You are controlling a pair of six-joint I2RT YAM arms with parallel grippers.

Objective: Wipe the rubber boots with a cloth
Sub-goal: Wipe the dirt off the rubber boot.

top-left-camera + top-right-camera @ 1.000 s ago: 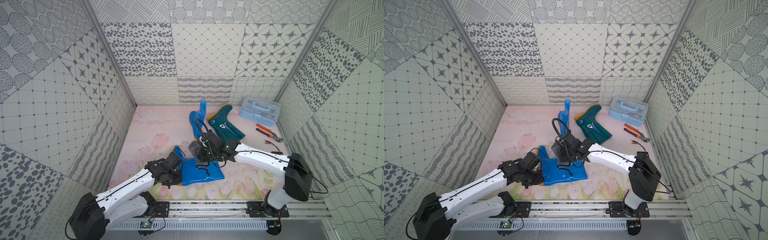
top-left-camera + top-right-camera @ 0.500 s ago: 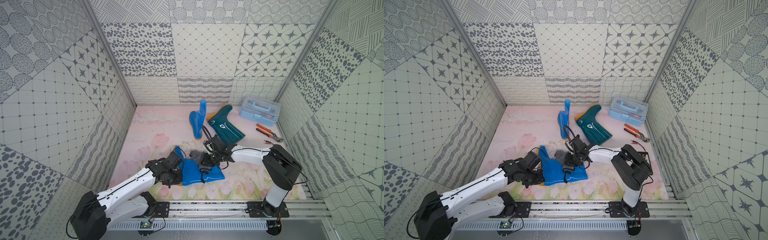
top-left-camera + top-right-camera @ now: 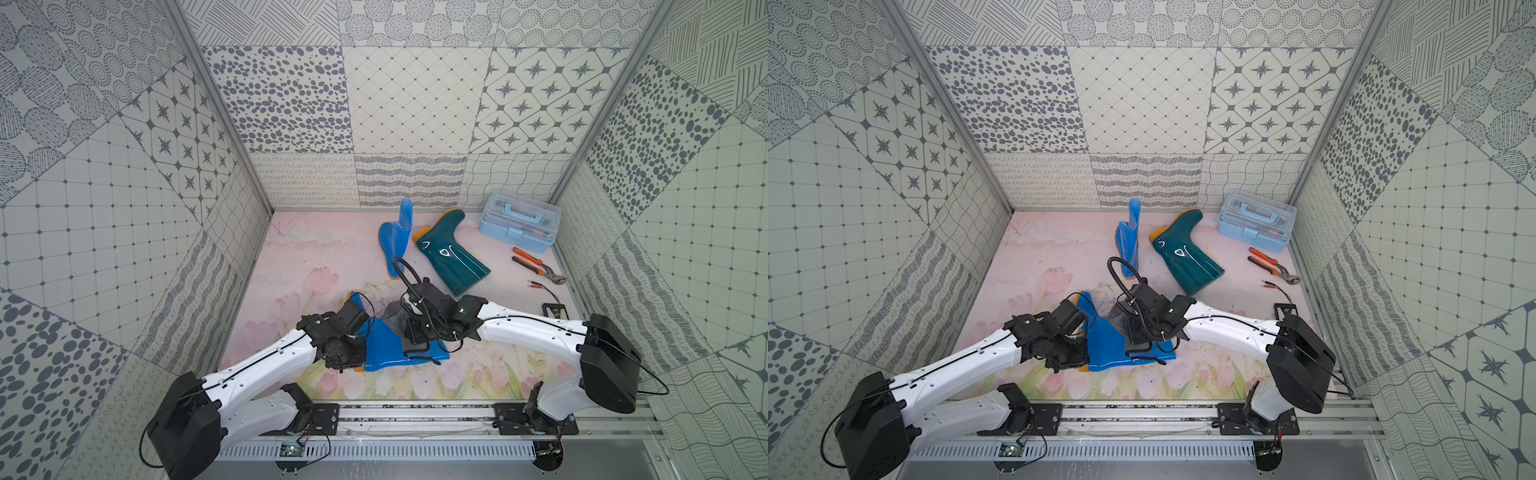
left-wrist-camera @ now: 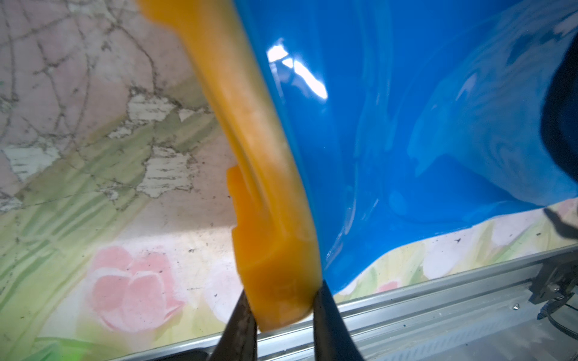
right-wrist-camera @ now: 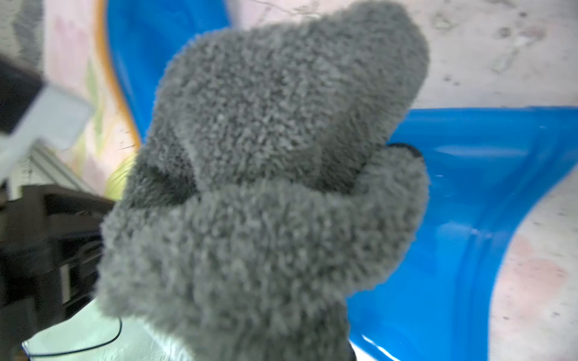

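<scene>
Top views first: over the last second the right arm folded in, then stretched back out, dragging the cloth (image 3: 392, 319) along the shaft of the near blue boot (image 3: 384, 347). I reckon that's a wiping stroke mid-swing, with only this first boot being done. The right gripper (image 3: 415, 332) sits low over the shaft, forearm reaching in from the side. The standing blue boot (image 3: 1128, 237) and teal boot (image 3: 1185, 257) haven't moved at the back. The left arm hasn't budged either, left gripper (image 3: 355, 363) at the heel end

Left wrist: jaws pinched narrow on the heel of the orange sole (image 4: 269, 187), pinning the boot on the mat (image 4: 93, 187)

Right wrist: the cloth is bunched up and hides the pincer, which is clamped nearly closed on the wad, blue rubber right behind
</scene>
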